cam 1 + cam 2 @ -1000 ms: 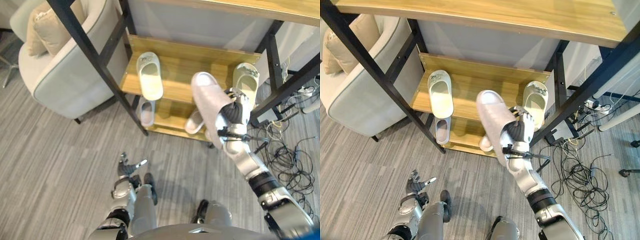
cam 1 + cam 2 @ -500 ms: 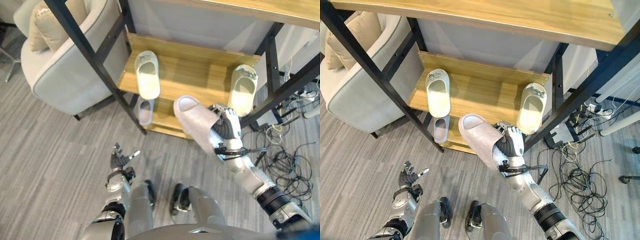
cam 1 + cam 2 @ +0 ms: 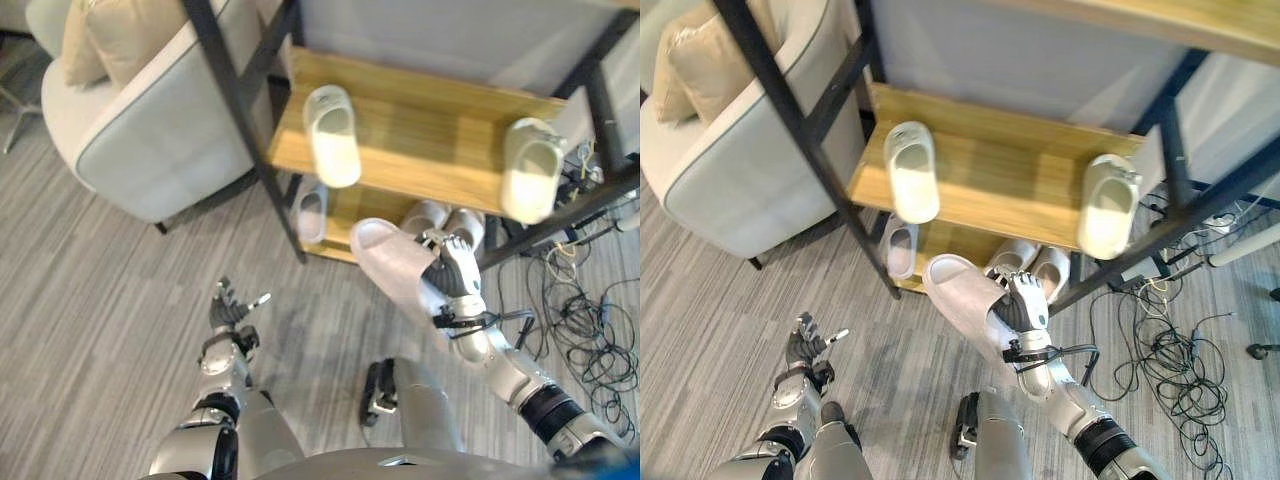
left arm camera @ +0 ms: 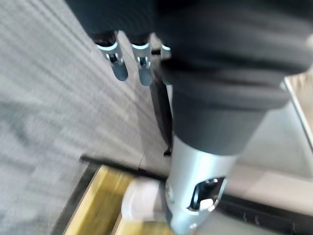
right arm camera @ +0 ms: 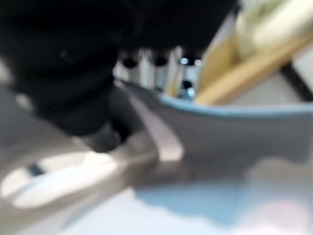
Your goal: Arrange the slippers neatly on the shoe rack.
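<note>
The right hand (image 3: 452, 280) has its fingers curled round the strap of a pale grey slipper (image 3: 392, 262), with the thumb hidden behind it. The slipper is held in the air in front of the shoe rack (image 3: 430, 135), tilted, its toe pointing up and toward the robot's left, its upper side facing the camera. In the right wrist view the dark-tipped fingers (image 5: 152, 62) press on the slipper's grey edge (image 5: 230, 122).

The left hand (image 3: 228, 310) hangs low over the grey striped floor (image 3: 90, 300), well apart from the rack, its fingers spread and fairly straight, holding nothing and touching nothing. In the left wrist view its fingers (image 4: 117, 63) point out above the floor.

On the rack's wooden middle shelf lie two cream slippers: one (image 3: 333, 135) near the left end, heel toward the robot, and another (image 3: 530, 168) at the right end, by the black frame post. On the lower shelf a small pale slipper (image 3: 311, 212) sits at the left, and a pair of light slippers (image 3: 445, 222) sits side by side just behind the held slipper's toe. A beige armchair (image 3: 130, 110) with a cushion stands to the left of the rack, close to its black frame.
</note>
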Robot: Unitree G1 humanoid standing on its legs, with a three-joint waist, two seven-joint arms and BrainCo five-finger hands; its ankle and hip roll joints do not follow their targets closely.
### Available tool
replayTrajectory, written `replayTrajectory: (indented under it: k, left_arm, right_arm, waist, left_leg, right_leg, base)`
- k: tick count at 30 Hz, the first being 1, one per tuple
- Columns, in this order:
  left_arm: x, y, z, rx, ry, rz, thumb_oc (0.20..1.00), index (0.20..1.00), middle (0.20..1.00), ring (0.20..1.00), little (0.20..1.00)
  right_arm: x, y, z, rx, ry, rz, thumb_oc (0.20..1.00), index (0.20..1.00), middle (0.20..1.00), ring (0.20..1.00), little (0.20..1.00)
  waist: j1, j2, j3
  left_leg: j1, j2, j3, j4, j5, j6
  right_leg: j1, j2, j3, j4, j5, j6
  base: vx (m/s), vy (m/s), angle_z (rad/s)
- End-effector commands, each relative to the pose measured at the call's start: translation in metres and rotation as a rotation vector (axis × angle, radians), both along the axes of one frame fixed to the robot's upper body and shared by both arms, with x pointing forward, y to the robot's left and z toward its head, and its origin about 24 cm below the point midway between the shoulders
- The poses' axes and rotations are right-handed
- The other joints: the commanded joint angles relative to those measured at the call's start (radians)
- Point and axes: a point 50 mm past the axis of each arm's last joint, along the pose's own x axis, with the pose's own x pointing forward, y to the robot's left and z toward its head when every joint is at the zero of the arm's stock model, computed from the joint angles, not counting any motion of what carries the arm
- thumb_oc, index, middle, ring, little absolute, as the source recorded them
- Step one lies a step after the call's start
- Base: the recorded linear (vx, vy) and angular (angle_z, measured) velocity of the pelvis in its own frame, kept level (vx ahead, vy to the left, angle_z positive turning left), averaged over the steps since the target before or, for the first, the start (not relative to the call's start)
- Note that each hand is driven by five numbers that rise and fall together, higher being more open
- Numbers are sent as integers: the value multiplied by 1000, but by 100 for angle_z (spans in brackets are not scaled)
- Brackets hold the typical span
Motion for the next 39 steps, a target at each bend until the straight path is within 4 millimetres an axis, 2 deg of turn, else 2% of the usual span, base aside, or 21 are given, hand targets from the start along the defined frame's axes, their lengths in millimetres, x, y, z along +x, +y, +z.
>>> replayTrajectory:
  k: [1,3,4,5,6,7,8,10,12,14,15,18,21,23,24,26,29,32,36,37,39]
  left_arm:
    - [15,10,29,72,-143,-19,1000,1000,1000,1000,1000]
    - [17,9,31,71,-151,-25,1000,1000,1000,1000,1000]
    - [23,5,36,63,-174,-31,1000,1000,1000,1000,1000]
    - [25,7,40,64,-193,-25,1000,1000,1000,1000,1000]
    - [29,10,47,63,-220,-16,1000,1000,1000,1000,1000]
    - [36,9,58,55,-267,-16,1000,1000,1000,1000,1000]
    - [45,2,69,50,-315,-57,1000,1000,1000,1000,1000]
    - [50,1,75,45,-339,-58,1000,1000,1000,1000,1000]
    - [63,-1,91,-22,-414,-49,1000,1000,1000,1000,1000]
    - [71,0,104,-107,-480,-39,1000,1000,1000,1000,1000]
    - [73,-1,107,-146,-500,-38,1000,1000,1000,1000,1000]
    - [82,-8,123,-250,-577,-57,1000,1000,1000,1000,1000]
    - [88,-17,135,-312,-644,-77,1000,1000,1000,1000,1000]
    - [89,-19,137,-328,-661,-78,1000,1000,1000,1000,1000]
    - [93,-23,148,-392,-728,-73,1000,1000,1000,1000,1000]
    - [94,-22,153,-406,-751,-58,1000,1000,1000,1000,1000]
    - [95,-15,165,-399,-792,2,1000,1000,1000,1000,1000]
    - [94,3,180,-336,-820,61,1000,1000,1000,1000,1000]
    - [91,31,203,-219,-821,59,1000,1000,1000,1000,1000]
    - [90,39,211,-182,-824,55,1000,1000,1000,1000,1000]
    - [90,63,236,-90,-806,44,1000,1000,1000,1000,1000]
  right_arm:
    - [6,14,31,173,-141,28,200,200,200,200,200]
    - [5,13,28,183,-134,13,200,200,200,200,200]
    - [6,8,22,204,-115,-28,200,200,200,200,200]
    - [5,9,21,217,-113,-32,200,200,200,200,200]
    - [7,8,23,211,-121,-36,200,200,200,200,200]
    - [9,7,26,224,-132,-44,200,200,200,200,200]
    - [11,2,20,215,-114,-72,200,200,200,200,200]
    - [12,0,21,222,-119,-88,200,200,200,200,200]
    - [16,1,23,238,-117,-108,200,200,200,200,200]
    - [20,1,24,220,-118,-120,200,200,200,200,200]
    - [21,0,25,211,-122,-126,200,200,200,200,200]
    - [27,1,28,178,-127,-139,200,200,200,200,200]
    - [38,4,40,178,-146,-160,200,200,200,200,200]
    - [39,4,43,185,-151,-165,200,200,200,200,200]
    - [47,7,53,166,-165,-162,200,200,200,200,200]
    - [51,8,58,163,-173,-162,200,200,200,200,200]
    - [63,8,81,149,-221,-153,200,200,200,200,200]
    - [78,7,108,153,-233,-136,200,200,200,200,200]
    - [94,-4,138,175,-207,-136,200,200,200,200,200]
    - [99,-6,149,159,-213,-135,200,200,200,200,200]
    - [113,-5,196,56,-279,-104,200,200,200,200,200]
  waist:
    - [-2,-17,47]
    - [-3,-17,42]
    - [-7,-19,46]
    - [-7,-22,54]
    - [0,-21,52]
    - [-3,-20,52]
    - [-8,-24,39]
    - [-11,-18,32]
    - [-20,-19,38]
    - [-34,-14,15]
    - [-43,-13,-4]
    - [-57,-9,-52]
    - [-63,-8,-84]
    - [-66,-9,-92]
    - [-67,-11,-110]
    - [-68,-10,-117]
    - [-66,-12,-125]
    - [-60,-16,-133]
    - [-48,-31,-121]
    - [-44,-35,-111]
    - [-31,-38,-68]
  left_leg:
    - [-60,18,-48,167,-158,39]
    - [-69,3,-48,169,-163,48]
    - [-87,-12,-33,191,-187,64]
    - [-97,-6,-28,214,-199,69]
    - [-125,17,-15,243,-204,73]
    - [-158,31,-10,271,-214,71]
    - [-205,17,0,341,-248,78]
    - [-234,15,-5,355,-246,82]
    - [-313,35,-25,441,-266,78]
    - [-399,47,-35,507,-284,73]
    - [-427,61,-40,556,-324,61]
    - [-555,100,-68,684,-381,57]
    - [-676,122,-103,789,-419,61]
    - [-708,122,-114,819,-423,63]
    - [-808,130,-136,909,-450,66]
    - [-855,132,-151,950,-463,68]
    - [-935,134,-176,1033,-485,72]
    - [-1012,136,-209,1113,-503,74]
    - [-1022,144,-218,1171,-526,73]
    - [-1022,148,-220,1190,-534,73]
    - [-1023,159,-234,1240,-549,70]
  right_leg:
    - [128,-95,79,-174,100,171]
    - [131,-101,80,-196,117,175]
    - [117,-116,96,-216,168,198]
    - [94,-116,98,-197,173,203]
    - [48,-123,83,-172,210,214]
    - [-4,-116,64,-132,211,208]
    - [-36,-112,13,-109,171,166]
    - [-59,-118,25,-102,160,156]
    - [-154,-97,74,7,107,140]
    - [-250,-101,66,87,70,128]
    - [-276,-104,64,130,34,129]
    - [-415,-101,88,253,-10,123]
    - [-552,-100,119,356,-44,125]
    - [-581,-95,125,383,-53,122]
    - [-691,-102,150,485,-93,119]
    - [-738,-108,161,527,-106,116]
    - [-825,-119,184,618,-139,118]
    - [-902,-134,204,708,-166,119]
    - [-936,-143,234,778,-186,120]
    - [-940,-145,238,798,-193,120]
    - [-940,-159,255,844,-211,120]
  base:
    - [6,269,-8]
    - [2,196,8]
    - [-40,231,14]
    - [-108,270,4]
    - [-184,180,-11]
    - [-224,239,-43]
    - [-150,203,-61]
    - [-49,47,-55]
    - [-58,-14,-22]
    - [-19,-60,-4]
    - [71,-111,6]
    - [48,-98,2]
    - [-8,-63,-11]
    - [11,-69,-7]
    - [27,-94,1]
    - [31,-64,8]
    - [42,-60,13]
    - [55,-48,14]
    - [54,-50,2]
    - [54,-46,-1]
    - [40,-42,-4]
